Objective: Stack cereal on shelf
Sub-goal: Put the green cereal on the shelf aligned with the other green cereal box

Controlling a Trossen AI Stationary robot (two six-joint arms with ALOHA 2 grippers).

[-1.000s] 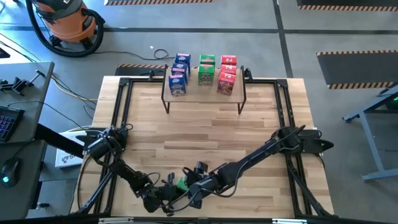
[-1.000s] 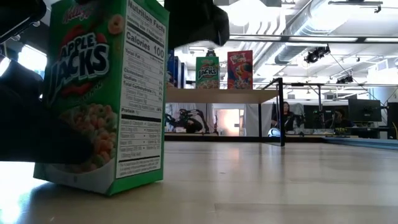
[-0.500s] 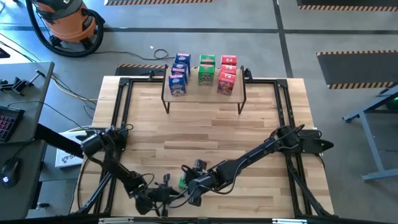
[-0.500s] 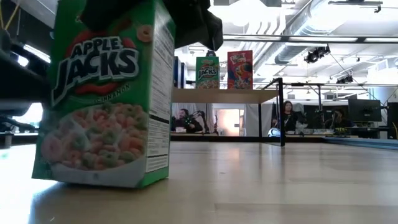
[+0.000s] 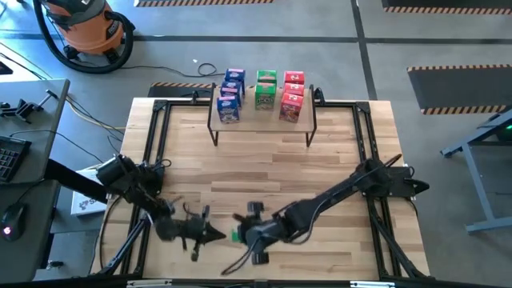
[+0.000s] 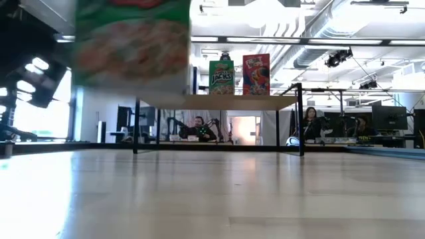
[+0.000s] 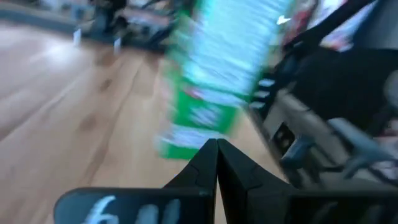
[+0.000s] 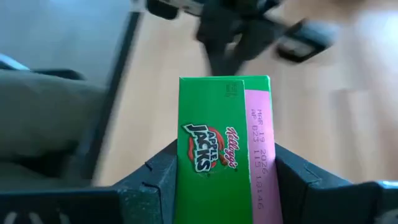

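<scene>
Right gripper (image 8: pixel 224 180) clamps a green box (image 8: pixel 224 149) clear of the table for carrying to the shelf (image 5: pixel 262 117); left gripper (image 7: pixel 216 149), fingers closed on nothing, waits beside.

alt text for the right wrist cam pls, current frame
The right gripper holds a green Apple Jacks cereal box between its two dark fingers, the box's green top and pink date-stamped flap facing the camera. Beyond it lie the light wooden table and, out of focus, the other arm's dark gripper.
</scene>
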